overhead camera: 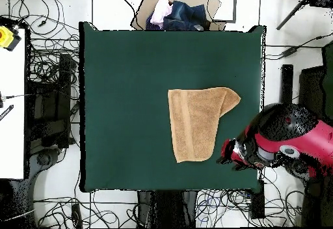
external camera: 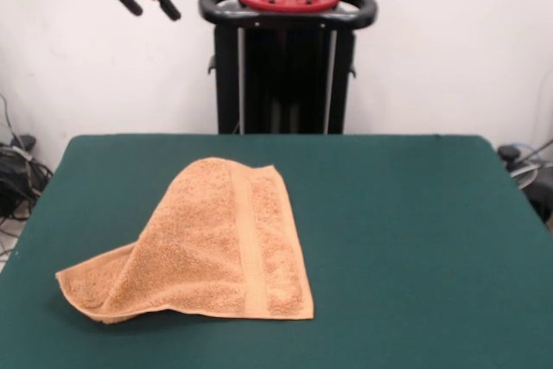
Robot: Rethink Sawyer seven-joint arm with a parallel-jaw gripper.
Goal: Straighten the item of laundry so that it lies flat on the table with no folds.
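We are seeing the gripper (external camera: 149,4) hanging high in the upper left of the front view, its two dark fingers (external camera: 168,8) spread and clutching nothing, well apart from the towel (external camera: 203,248). The towel is lying lower left of centre on the table (external camera: 415,231), one corner doubled over. It is looking fuzzy orange-tan terry with a flat woven band; the table is wearing dark green felt-like cloth.
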